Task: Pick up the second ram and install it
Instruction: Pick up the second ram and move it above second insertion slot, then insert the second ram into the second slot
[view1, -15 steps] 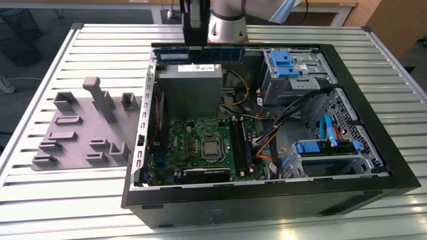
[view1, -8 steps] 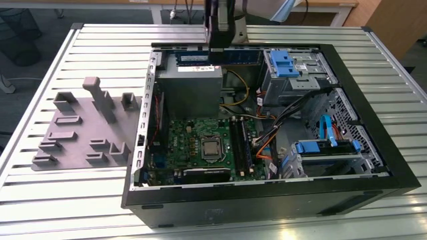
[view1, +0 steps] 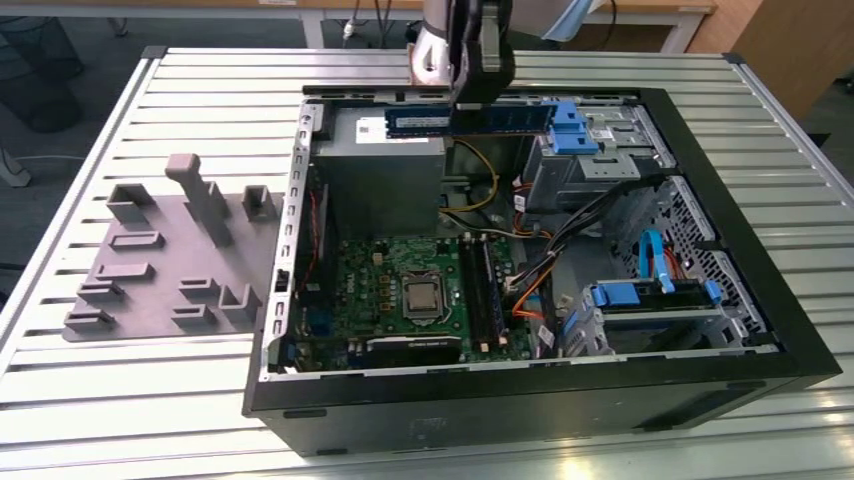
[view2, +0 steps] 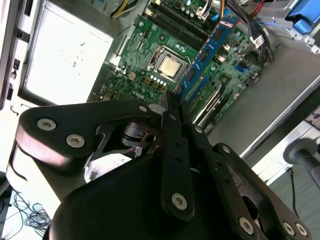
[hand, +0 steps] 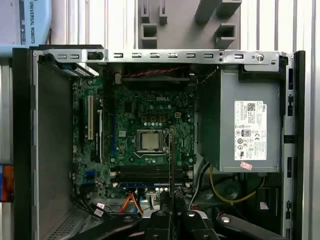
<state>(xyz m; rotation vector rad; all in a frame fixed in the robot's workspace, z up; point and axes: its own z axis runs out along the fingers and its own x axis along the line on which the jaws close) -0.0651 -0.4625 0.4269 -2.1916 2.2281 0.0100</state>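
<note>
Gripper (view1: 474, 105) fingers pinch the second ram (view1: 523, 118) near its middle, holding it level in the air over the middle of the case, to the side of the power supply (view1: 380, 165). Pickup looks done, and the carry toward the motherboard (view1: 400, 290) seems in hand. Seating the stick would call for lining its lower edge along a free memory slot (view1: 483, 290) beside the processor (view1: 424, 297), then pressing straight down.
</note>
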